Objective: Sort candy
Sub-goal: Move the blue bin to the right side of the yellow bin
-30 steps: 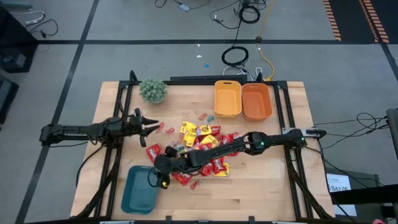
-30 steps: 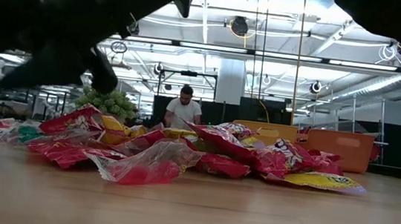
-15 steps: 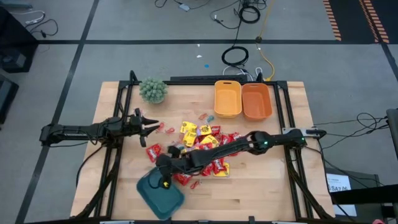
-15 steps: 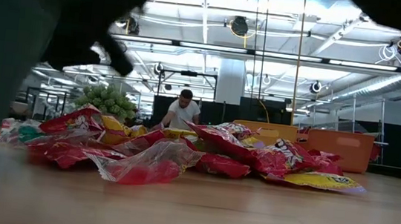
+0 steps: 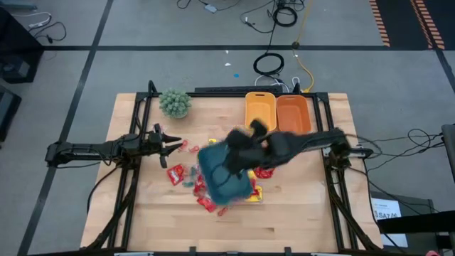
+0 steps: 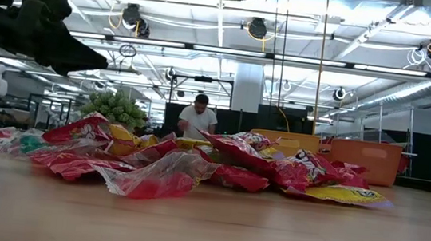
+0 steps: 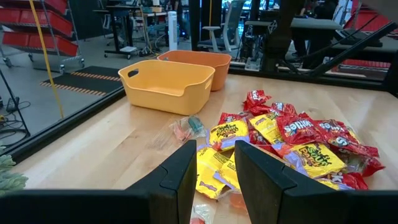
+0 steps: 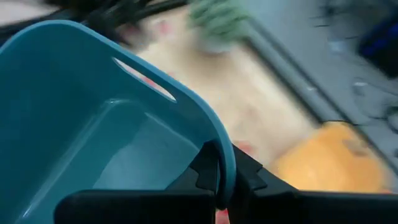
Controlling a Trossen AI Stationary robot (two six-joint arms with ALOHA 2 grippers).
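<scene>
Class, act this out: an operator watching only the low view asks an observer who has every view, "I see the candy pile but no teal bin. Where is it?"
Observer: The teal bin is in the air over the candy, mid-table.
Operator: What carries it?
Observer: The right tool, shut on the bin's rim.
Operator: And the left tool?
Observer: The left tool is at the table's left side, facing the pile, open and empty.

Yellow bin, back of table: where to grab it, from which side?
By the thin upright rim of the yellow bin, probably a short end wall with its handle slot, coming straight down from above. It stands open-topped with the orange bin tight beside it, so the long side is blocked there.
</scene>
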